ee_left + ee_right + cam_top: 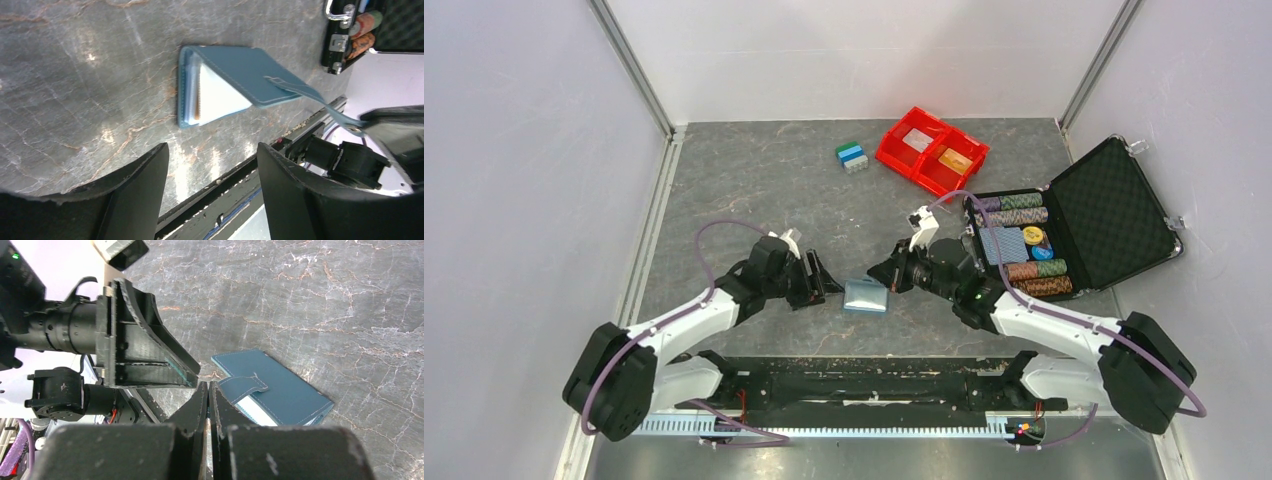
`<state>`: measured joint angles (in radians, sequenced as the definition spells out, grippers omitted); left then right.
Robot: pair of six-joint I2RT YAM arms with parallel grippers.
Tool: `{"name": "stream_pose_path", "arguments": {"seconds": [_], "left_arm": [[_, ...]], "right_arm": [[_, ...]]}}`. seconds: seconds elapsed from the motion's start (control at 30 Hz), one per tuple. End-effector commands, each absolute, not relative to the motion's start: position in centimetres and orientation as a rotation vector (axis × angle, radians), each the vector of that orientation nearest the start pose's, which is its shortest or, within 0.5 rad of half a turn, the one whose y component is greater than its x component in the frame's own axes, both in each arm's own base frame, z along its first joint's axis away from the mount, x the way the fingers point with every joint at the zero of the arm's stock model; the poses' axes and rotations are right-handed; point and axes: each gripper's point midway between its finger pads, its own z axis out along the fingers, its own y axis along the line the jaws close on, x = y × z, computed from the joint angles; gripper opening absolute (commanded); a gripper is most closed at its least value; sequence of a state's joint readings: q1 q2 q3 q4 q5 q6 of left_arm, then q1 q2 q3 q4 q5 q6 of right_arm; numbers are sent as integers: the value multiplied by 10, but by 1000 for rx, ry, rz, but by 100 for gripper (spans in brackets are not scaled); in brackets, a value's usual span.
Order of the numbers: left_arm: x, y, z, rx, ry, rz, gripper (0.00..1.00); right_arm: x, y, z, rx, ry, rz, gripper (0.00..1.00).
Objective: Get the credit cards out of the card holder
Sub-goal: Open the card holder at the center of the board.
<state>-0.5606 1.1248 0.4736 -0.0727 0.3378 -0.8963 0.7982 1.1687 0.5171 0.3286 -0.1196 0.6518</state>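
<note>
The right tool [209, 390] is closed, and its fingertips pinch the end of the strap [246, 384] on the card holder [280, 392]. The left tool [212, 190] stands wide open just beside the holder, gripping nothing.

The card holder lies on the bench [764, 180] between the two tools. Its long axis runs roughly left to right in the top view, and the strap side points toward the right tool.

The left wrist view shows the strap drawn taut toward the right tool. It also shows the cover raised at one corner, baring a whitish card [220, 95] inside. The right wrist view shows the blue cover and a pale edge beneath it.

The top view takes in the open black case [1114, 200] to the right and the red bin [894, 150] farther back.
</note>
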Motion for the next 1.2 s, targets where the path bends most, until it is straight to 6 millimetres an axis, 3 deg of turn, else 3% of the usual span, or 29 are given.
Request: {"name": "stream_pose_path", "arguments": {"seconds": [0.0,0.27,0.47,0.63,0.97,1.17], "left_arm": [[201,-229,66,-183,2528,-1034,71],[202,-232,52,-181,2569,-1026,68],[207,-236,52,-172,2560,-1041,68],[217,-242,55,-166,2557,-1037,68],[216,-243,48,-172,2584,-1034,67],[214,-244,45,-199,2571,-1063,66]], "right_arm": [[236,294,171,-212,1942,1073,0],[275,265,125,-253,2056,893,2],[287,271,114,-408,2036,886,38],[285,276,105,-481,2042,899,51],[291,257,55,-417,2178,778,51],[283,259,43,-383,2216,829,45]]}}
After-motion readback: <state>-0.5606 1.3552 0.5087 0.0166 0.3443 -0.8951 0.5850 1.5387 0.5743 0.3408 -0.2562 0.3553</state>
